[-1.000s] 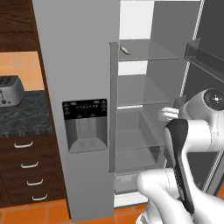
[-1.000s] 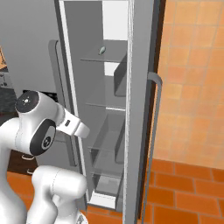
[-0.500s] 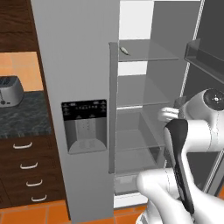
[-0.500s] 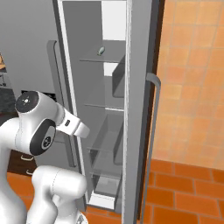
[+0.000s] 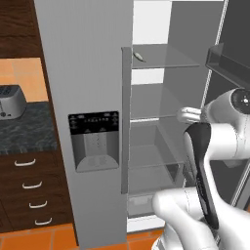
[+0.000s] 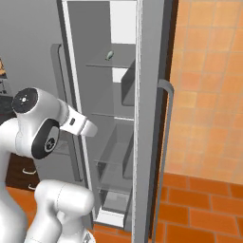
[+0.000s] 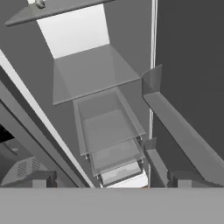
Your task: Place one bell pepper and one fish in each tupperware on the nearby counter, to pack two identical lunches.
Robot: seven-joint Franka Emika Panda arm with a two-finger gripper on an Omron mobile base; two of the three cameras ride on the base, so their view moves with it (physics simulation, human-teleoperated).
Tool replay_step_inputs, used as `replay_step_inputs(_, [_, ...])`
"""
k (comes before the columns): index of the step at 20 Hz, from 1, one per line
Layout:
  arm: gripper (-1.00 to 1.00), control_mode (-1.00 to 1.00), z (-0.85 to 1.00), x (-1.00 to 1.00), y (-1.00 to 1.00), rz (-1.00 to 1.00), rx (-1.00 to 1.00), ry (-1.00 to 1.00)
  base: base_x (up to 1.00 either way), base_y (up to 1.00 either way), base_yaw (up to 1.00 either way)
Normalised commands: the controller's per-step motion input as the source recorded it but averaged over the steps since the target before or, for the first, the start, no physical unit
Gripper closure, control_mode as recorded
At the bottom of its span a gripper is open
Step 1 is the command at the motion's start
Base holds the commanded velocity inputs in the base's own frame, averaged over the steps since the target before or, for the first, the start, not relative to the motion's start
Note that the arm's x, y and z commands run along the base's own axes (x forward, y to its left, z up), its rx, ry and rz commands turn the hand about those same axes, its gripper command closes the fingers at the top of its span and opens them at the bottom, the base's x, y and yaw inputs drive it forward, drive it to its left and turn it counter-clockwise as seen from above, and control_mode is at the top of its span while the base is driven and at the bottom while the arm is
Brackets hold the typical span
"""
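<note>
Fridge: a tall grey fridge (image 5: 83,73) fills the middle of the left base view; its right-hand door (image 6: 152,118) stands open, seen edge-on in the right base view with a long curved handle (image 6: 163,142).
Fridge front: the closed left door carries a dark control panel and a recessed dispenser (image 5: 94,141), with a vertical handle (image 5: 126,122) along its right edge.
Fish: one small pale grey-green fish (image 5: 138,56) lies on the top glass shelf (image 5: 166,61) inside the fridge, near the shelf's left front corner; the same fish (image 6: 109,55) shows in the right base view on that top shelf, and a small part of it (image 7: 40,4) shows at the top edge of the hand view.
Lower fridge: below the top shelf come further glass shelves and clear drawers (image 7: 107,127), all bare as far as the pictures show; a door bin (image 7: 175,127) juts from the open door.
Arm: the white arm rises in front of the fridge opening, its wrist level with the middle shelves, well below the fish.
Pincer: the pincer (image 7: 111,180) points into the fridge interior; its two dark tips (image 7: 41,179) sit far apart at the bottom of the hand view, spread wide with nothing between them.
Counter: left of the fridge, a dark speckled counter (image 5: 24,129) sits over brown drawers with white handles (image 5: 27,185).
Toaster: a silver toaster (image 5: 10,101) stands on that counter, well left of the fridge.
</note>
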Motion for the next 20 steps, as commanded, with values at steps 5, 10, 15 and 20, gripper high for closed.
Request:
replay_step_inputs(5, [-1.00,-1.00,1.00,0.01,0.00,0.05,-0.08,-0.18,0.00,0.00,0.00])
replay_step_inputs(10, [-1.00,-1.00,1.00,0.43,0.00,0.14,-0.06,-0.02,0.00,0.00,0.00])
replay_step_inputs(15, [-1.00,-1.00,0.46,0.86,0.00,0.20,-0.05,0.05,0.00,0.00,0.00])
replay_step_inputs(20, [-1.00,-1.00,-0.18,1.00,0.03,0.13,-0.12,0.00,0.00,0.00,0.00])
